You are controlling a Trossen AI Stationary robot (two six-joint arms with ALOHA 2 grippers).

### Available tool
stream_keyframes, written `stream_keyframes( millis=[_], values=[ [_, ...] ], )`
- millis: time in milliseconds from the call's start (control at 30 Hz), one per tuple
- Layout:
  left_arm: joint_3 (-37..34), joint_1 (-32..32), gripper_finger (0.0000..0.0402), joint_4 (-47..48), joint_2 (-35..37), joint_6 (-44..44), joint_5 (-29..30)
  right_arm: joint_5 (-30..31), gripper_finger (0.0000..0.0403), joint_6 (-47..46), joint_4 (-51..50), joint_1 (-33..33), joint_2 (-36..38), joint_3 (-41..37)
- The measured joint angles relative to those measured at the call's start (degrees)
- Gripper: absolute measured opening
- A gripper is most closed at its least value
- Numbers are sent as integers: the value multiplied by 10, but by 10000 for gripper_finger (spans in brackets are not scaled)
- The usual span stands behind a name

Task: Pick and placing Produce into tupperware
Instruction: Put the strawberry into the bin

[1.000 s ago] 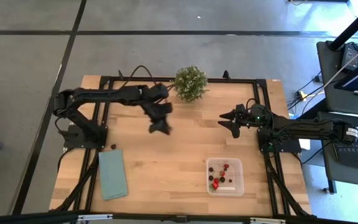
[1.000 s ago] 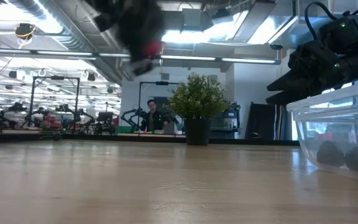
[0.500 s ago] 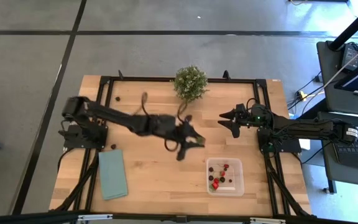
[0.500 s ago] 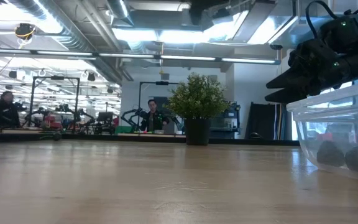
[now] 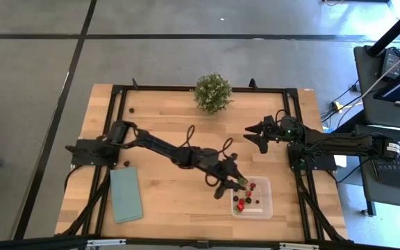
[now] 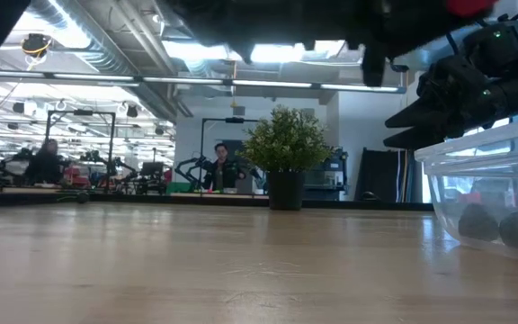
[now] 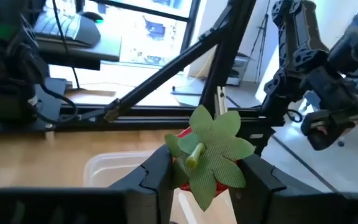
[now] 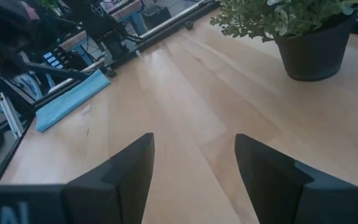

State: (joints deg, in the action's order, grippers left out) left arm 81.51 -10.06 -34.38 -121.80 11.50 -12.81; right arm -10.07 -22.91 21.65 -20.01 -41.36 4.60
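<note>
The tupperware point(image 5: 251, 196) is a clear, lidless box near the table's front right, with red and dark produce pieces point(image 5: 244, 201) lying in it. It also shows in the low view point(image 6: 493, 193) and the left wrist view point(image 7: 114, 168). My left gripper point(image 5: 236, 184) reaches over its left rim, shut on a red strawberry with a green leafy cap point(image 7: 211, 152). That red piece shows at the top of the low view point(image 6: 470, 7). My right gripper point(image 5: 255, 137) waits open at the table's right, nothing between its fingers point(image 8: 194, 177). My left gripper pinches the strawberry's red body point(image 7: 182, 168) between its two fingers point(image 7: 157, 177), one on each side. The green cap point(image 7: 219, 140) faces back toward the wrist. The fingers come nearly level from the table's left. The berry is lifted clear, above the tupperware's left rim.
A potted green plant point(image 5: 212, 92) stands at the far middle. A teal cloth point(image 5: 126, 194) lies near the front left. Two loose dark berries lie on the wood at the left point(image 5: 130, 109) point(image 5: 126, 164). Black frame rails border the table.
My left gripper has swung from beside the plant toward the table's near right, keeping about the same height and rolling, to the tupperware's left rim. It has carried the red strawberry along, clear of the table.
</note>
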Motion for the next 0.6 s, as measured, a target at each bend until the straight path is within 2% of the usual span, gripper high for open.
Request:
stream_keyframes(
  millis=[200,600],
  values=[
    [45,-2,111,11,-34,0,-2,-4,226,-12,-1,0,0,0],
    [45,-9,113,27,-104,19,14,-5,226,-8,-6,0,0,0]
  ],
)
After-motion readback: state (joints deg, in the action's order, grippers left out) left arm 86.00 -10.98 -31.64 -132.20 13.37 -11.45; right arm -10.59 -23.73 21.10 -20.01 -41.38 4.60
